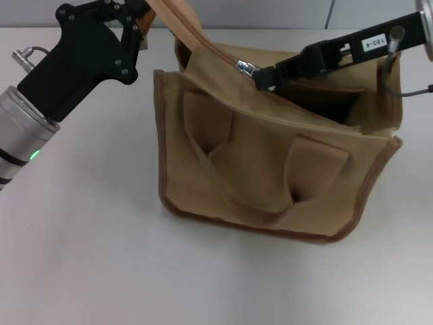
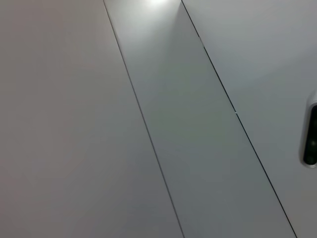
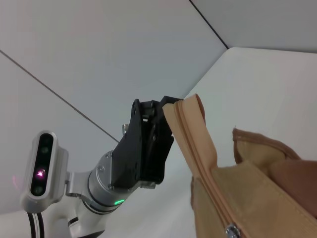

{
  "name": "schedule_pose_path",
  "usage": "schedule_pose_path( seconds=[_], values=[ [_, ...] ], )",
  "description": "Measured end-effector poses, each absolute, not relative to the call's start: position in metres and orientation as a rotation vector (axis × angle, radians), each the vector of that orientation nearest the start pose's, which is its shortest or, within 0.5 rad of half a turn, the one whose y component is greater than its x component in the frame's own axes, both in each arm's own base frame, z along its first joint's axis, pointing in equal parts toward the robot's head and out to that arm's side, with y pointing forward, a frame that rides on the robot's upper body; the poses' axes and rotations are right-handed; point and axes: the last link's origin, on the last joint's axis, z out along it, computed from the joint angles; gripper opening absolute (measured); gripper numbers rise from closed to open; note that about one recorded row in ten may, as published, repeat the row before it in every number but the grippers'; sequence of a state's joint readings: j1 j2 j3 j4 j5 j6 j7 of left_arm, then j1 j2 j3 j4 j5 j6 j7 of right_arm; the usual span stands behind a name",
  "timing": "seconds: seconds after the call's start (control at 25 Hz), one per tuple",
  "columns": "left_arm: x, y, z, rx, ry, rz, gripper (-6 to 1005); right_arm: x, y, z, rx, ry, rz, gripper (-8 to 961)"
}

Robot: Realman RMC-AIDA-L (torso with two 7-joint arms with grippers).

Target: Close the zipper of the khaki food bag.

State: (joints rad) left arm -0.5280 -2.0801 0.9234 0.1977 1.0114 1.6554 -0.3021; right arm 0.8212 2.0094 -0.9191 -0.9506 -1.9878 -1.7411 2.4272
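Left gripper jaws clamp the zipper tape end, held taut above the khaki food bag on the table, so right gripper, jaws pinching the slider, can pull.

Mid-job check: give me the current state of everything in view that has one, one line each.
Boxy khaki canvas food bag: upright on the table, top mostly gaping open.
Khaki-taped zipper: closed only at the lifted end, silver slider near that end.
Left pincer: shut on the zipper tape's end, holding it raised.
Right pincer: at the slider, shut on its pull tab.
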Motion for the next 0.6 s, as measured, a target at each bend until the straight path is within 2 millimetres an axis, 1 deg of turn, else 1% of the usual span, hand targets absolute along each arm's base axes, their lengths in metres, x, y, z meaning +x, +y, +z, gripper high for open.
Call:
schedule_pose_path(
  seconds=[0.2,0.24,0.28,0.32,0.36,0.6],
  values=[
    [-0.235,0.327,0.004,-1.946,0.155,-1.106,1,0.130,0.373,0.046,-2.924,1.303,0.528,9],
    [-0.235,0.328,0.004,-1.942,0.151,-1.104,1,0.137,0.370,0.051,-2.919,1.311,0.547,10],
    [-0.235,0.328,0.004,-1.942,0.151,-1.104,1,0.137,0.370,0.051,-2.919,1.311,0.547,10],
    [-0.236,0.328,0.005,-1.938,0.144,-1.099,1,0.145,0.366,0.055,-2.911,1.318,0.572,10],
    [-0.236,0.328,0.005,-1.938,0.144,-1.099,1,0.145,0.366,0.055,-2.911,1.318,0.572,10],
    [-0.239,0.331,0.006,-1.923,0.118,-1.078,1,0.165,0.355,0.073,-2.900,1.308,0.651,11]
  ],
)
